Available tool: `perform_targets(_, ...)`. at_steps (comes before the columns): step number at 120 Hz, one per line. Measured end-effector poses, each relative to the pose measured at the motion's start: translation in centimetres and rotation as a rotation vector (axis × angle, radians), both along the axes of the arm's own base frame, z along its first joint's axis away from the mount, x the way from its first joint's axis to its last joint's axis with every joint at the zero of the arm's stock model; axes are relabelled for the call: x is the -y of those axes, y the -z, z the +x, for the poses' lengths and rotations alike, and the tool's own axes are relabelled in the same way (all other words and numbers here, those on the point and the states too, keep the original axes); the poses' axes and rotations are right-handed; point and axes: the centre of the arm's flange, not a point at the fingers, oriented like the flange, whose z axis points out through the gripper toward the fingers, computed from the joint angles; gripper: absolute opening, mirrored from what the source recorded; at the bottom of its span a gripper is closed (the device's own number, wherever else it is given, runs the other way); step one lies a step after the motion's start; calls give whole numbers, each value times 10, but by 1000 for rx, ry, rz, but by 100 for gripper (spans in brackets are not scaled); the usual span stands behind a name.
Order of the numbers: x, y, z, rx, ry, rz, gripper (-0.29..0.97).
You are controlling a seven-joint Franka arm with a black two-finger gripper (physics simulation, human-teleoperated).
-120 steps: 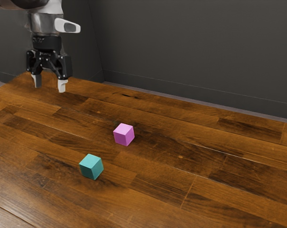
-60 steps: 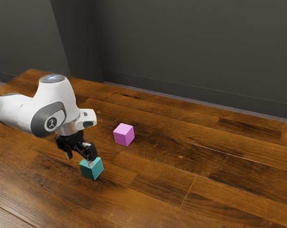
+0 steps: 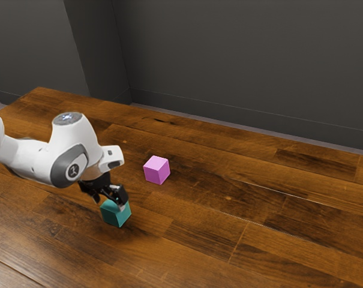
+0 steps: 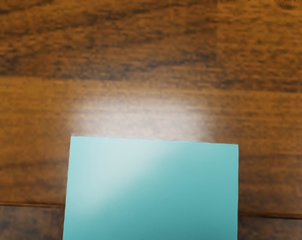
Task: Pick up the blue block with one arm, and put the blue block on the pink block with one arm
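Spanning the scene, one wooden tabletop point(image 3: 259, 198) is seen, with one white arm point(image 3: 43, 159) bent low over it. Two blocks are counted: one pink block point(image 3: 156, 170) standing apart, and one blue block point(image 3: 117, 215) resting on the tabletop directly under the hand point(image 3: 113, 202). Whether the hand is open or closed cannot be told.

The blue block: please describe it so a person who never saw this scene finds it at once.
On the wooden table, find the white arm. Right under its black gripper sits the blue block, a teal cube. The pink block, the only other cube, stands apart.
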Motion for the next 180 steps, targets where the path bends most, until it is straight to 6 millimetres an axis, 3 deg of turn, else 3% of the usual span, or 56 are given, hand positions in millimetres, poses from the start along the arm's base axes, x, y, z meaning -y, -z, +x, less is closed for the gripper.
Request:
perform_targets(29, 11, 15, 7, 17, 49, -3, 68)
perform_targets(43, 4, 18, 8, 21, 44, -1, 67)
perform_targets(70, 1, 18, 9, 31, 52, 1, 41)
perform_targets(93, 0, 15, 10, 36, 54, 3, 36)
perform_targets(99, -2, -5, 26, 60, 51, 6, 34)
perform_targets(111, -7, -70, 77, 96, 59, 30, 31)
perform_targets(119, -8, -88, 105, 79, 60, 34, 31)
perform_targets(157, -4, -78, 199, -18, 64, 17, 28)
perform_targets(180, 2, -73, 223, -38, 77, 21, 31)
